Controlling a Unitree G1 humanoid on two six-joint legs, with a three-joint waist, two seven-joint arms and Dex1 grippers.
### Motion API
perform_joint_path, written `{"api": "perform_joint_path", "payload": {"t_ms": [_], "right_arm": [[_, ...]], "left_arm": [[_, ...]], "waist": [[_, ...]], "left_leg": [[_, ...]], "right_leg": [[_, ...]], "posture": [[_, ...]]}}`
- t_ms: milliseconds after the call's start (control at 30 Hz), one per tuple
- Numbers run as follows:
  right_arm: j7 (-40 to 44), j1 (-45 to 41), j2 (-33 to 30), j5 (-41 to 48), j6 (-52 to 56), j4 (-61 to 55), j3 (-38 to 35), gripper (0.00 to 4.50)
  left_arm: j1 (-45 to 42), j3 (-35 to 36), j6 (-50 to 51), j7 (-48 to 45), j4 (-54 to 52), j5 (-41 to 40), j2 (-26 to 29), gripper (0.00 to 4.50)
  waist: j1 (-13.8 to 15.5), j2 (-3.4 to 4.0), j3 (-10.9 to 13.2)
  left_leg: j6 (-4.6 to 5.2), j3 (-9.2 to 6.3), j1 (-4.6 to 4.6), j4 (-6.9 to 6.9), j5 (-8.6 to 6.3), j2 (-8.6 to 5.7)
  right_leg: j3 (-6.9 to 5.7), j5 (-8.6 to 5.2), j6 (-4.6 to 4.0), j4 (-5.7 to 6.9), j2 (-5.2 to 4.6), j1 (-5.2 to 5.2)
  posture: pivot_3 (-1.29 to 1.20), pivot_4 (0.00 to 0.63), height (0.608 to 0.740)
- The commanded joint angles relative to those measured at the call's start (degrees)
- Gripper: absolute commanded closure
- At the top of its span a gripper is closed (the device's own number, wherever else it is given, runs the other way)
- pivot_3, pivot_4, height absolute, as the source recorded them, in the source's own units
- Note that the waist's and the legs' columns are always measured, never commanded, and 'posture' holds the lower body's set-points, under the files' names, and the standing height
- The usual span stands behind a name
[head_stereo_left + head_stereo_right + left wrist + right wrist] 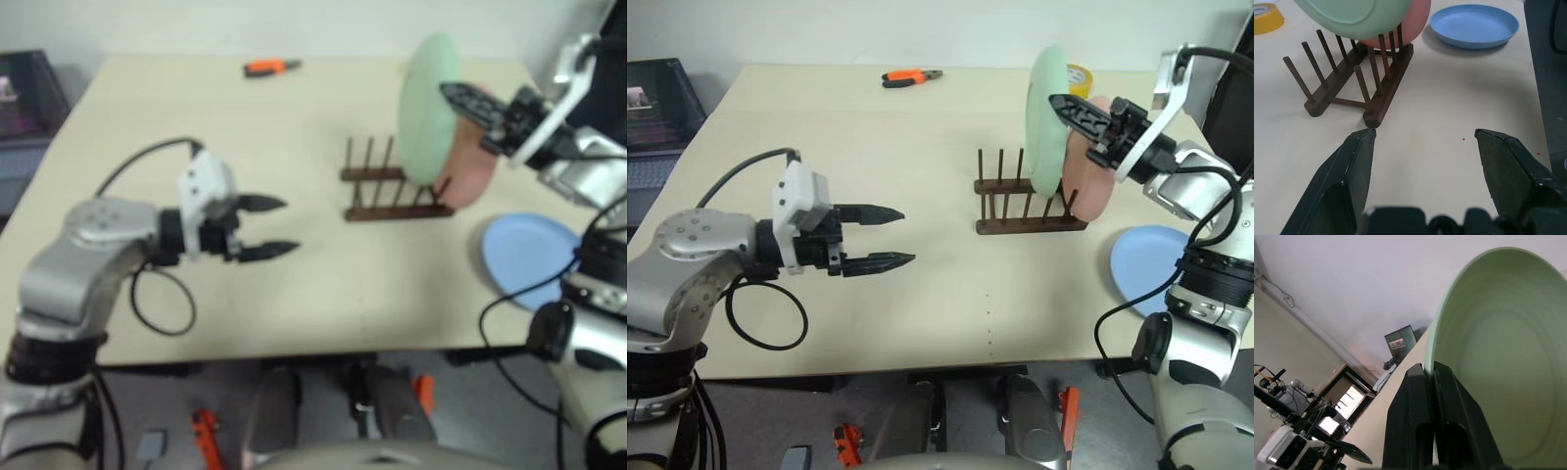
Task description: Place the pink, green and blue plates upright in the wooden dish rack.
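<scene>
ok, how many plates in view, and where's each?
3. Green plate upright, pinched by the right gripper over the rack; pink plate standing in the rack behind it; blue plate flat on the table.

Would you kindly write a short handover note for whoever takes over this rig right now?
Right gripper: shut on the green plate's rim, holding it upright over the wooden dish rack.
Left gripper: open, empty, hovering over the table left of the rack.
Pink plate: upright at the rack's right end.
Blue plate: flat on the table, right of the rack.
Done: pink plate.
Left: seat and release the green plate, then rack the blue plate.
</scene>
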Motion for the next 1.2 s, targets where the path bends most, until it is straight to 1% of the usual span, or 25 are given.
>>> {"api": "perform_joint_path", "payload": {"t_ms": [33,167,300,433,567,733,900,1033,1100,1167,1200], "right_arm": [[1.7,0.2,-1.2,-0.7,-2.3,-0.4,-0.6,4.5],[2.7,1.2,-1.3,-1.0,-2.2,-0.2,-0.3,4.5],[3.1,1.3,-1.5,-3.0,-3.1,0.5,0.5,4.5],[5.4,1.4,-2.2,-4.7,-4.2,0.0,1.5,3.53],[6.7,1.0,-2.8,-6.9,-5.9,-0.1,2.5,2.05],[8.6,0.4,-4.7,-11.8,-9.6,-1.0,4.8,0.28],[12.1,0.6,-7.6,-16.5,-13.3,-2.7,7.3,0.28],[14.9,1.2,-14.4,-17.6,-12.3,-10.7,7.6,0.28],[15.1,2.3,-19.7,-11.0,-6.2,-18.0,3.1,0.28],[15.4,4.1,-23.2,-6.2,-2.3,-22.4,0.1,0.28],[15.7,6.4,-24.8,-4.7,-0.8,-24.4,-1.2,0.28]], "left_arm": [[-0.8,1.5,0.0,-0.2,-1.5,-1.3,0.8,0.97],[-1.3,1.6,0.2,-0.2,-1.5,-1.5,1.0,0.97],[-1.5,1.4,0.0,0.0,-1.3,-1.4,1.1,0.97],[-1.3,1.4,0.3,0.3,-1.8,-1.5,1.0,0.94],[-1.6,1.2,0.4,0.4,-1.6,-1.5,1.0,0.94],[-2.9,0.4,0.0,-0.4,-0.1,-0.9,1.0,0.94],[-4.8,-1.2,-1.0,-2.2,2.0,0.1,1.0,0.94],[-6.1,-2.2,-1.3,-4.7,2.0,-0.2,1.5,0.94],[-6.2,-2.6,-1.4,-6.2,1.4,-0.7,1.6,0.94],[-6.2,-3.3,-1.7,-6.8,1.4,-0.4,1.3,0.94],[-6.2,-3.9,-2.0,-7.0,1.8,-0.1,0.7,0.94]], "waist": [[0.0,0.0,0.0],[0.0,0.0,0.0],[0.0,0.0,0.0],[0.0,0.0,0.0],[0.0,0.0,0.0],[0.1,0.0,0.0],[0.1,0.0,0.0],[0.2,0.1,0.1],[0.2,0.12,0.1],[0.3,0.13,0.1],[0.3,0.11,0.1]], "left_leg": [[0.0,0.0,0.0,0.0,0.0,0.0],[0.0,0.0,0.0,0.0,0.0,0.0],[0.0,0.0,0.0,0.0,0.0,-0.01],[0.0,0.0,-0.01,0.0,0.0,-0.01],[0.0,0.0,0.0,-0.01,0.0,-0.01],[0.0,0.0,0.0,0.0,0.0,-0.03],[0.0,0.01,-0.01,0.0,-0.01,-0.07],[0.0,0.02,-0.08,-0.03,-0.01,-0.06],[0.0,0.03,-0.21,-0.03,-0.01,-0.06],[-0.01,0.01,-0.32,-0.05,-0.01,-0.05],[-0.01,0.0,-0.32,-0.06,-0.02,-0.05]], "right_leg": [[-0.02,0.0,0.0,0.0,0.0,0.0],[-0.02,-0.01,-0.01,0.0,0.01,0.0],[-0.01,-0.01,-0.01,0.0,0.01,0.0],[-0.02,-0.01,-0.01,-0.01,0.0,0.0],[-0.01,-0.01,-0.01,-0.02,0.01,0.0],[-0.03,-0.01,-0.02,-0.01,0.01,0.0],[-0.01,-0.01,-0.02,-0.04,0.01,0.0],[-0.02,-0.02,-0.02,-0.05,0.01,-0.07],[-0.03,-0.03,-0.02,-0.05,0.0,-0.18],[-0.06,-0.08,-0.01,-0.04,0.0,-0.27],[-0.09,-0.11,-0.02,-0.06,0.0,-0.26]], "posture": [[0.0,0.15,0.74],[0.0,0.15,0.74],[0.0,0.15,0.74],[0.0,0.15,0.74],[0.0,0.15,0.74],[0.0,0.15,0.74],[0.0,0.15,0.74],[0.0,0.15,0.74],[0.0,0.15,0.74],[0.0,0.15,0.74],[0.0,0.15,0.74]]}}
